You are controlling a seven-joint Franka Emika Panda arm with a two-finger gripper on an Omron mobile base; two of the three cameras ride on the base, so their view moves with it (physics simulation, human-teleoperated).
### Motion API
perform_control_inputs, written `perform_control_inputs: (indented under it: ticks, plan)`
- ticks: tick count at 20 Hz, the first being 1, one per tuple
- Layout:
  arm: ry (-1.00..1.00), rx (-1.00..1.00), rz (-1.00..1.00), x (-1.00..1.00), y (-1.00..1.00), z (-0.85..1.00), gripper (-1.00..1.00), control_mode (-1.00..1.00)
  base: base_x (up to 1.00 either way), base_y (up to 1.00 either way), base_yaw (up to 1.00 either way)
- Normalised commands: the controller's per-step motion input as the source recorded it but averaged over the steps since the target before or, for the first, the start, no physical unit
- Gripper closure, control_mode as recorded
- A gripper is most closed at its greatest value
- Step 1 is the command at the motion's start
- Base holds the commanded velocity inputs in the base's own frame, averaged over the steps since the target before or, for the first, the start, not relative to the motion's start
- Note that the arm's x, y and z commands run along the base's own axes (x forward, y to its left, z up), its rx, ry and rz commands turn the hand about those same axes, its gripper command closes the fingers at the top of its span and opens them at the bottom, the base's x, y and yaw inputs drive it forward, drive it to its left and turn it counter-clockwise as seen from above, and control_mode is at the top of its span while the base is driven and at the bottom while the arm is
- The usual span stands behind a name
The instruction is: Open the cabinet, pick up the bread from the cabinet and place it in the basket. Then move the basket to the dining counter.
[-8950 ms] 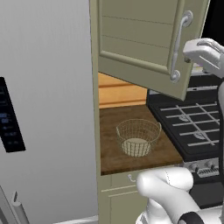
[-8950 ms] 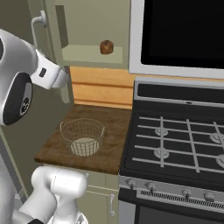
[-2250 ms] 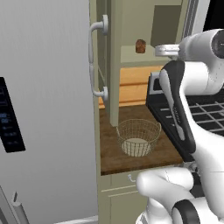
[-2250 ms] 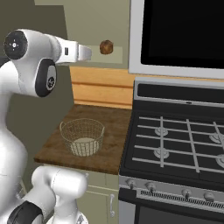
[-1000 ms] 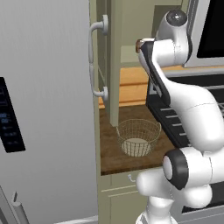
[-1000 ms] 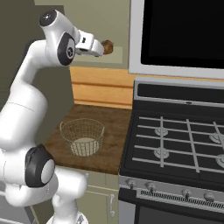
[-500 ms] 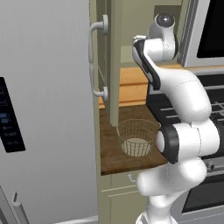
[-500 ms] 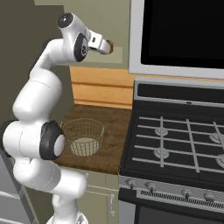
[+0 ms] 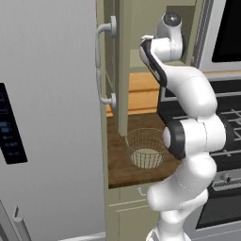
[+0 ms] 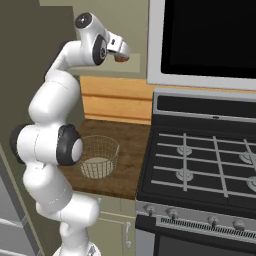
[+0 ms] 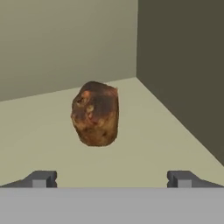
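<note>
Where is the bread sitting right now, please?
The bread sits on the cabinet shelf near its back corner, just ahead of the open claw, above the basket.

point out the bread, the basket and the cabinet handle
bread (image 11: pixel 95 113), hand view, middle of its crust
basket (image 10: pixel 99 157), right base view, wire wall
cabinet handle (image 9: pixel 100 66), left base view, middle of the bar

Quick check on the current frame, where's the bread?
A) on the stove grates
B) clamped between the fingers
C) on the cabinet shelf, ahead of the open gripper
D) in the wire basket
C: the hand view shows the bread resting on the cabinet shelf, just beyond the gripper, whose jaws stand wide apart and clear of it; the basket on the worktop holds no bread.
</note>
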Motion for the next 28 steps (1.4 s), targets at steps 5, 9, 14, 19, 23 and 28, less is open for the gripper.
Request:
perform_control_inputs:
  ticks: [5,9,14,19,23,28]
  plan:
    - [0.00,0.00,0.00,0.40,-0.15,0.00,-1.00,-1.00,0.00,0.00,0.00]
    - [0.00,0.00,0.00,0.37,-0.04,0.00,-1.00,-1.00,0.00,0.00,0.00]
    - [0.00,0.00,0.00,0.20,0.00,-0.02,-1.00,-1.00,0.00,0.00,0.00]
    - [0.00,0.00,0.00,0.13,0.00,-0.21,-1.00,-1.00,0.00,0.00,0.00]
    - [0.00,0.00,0.00,0.25,0.00,-0.27,-1.00,-1.00,0.00,0.00,0.00]
    - [0.00,0.00,0.00,0.27,0.00,-0.16,-1.00,-1.00,0.00,0.00,0.00]
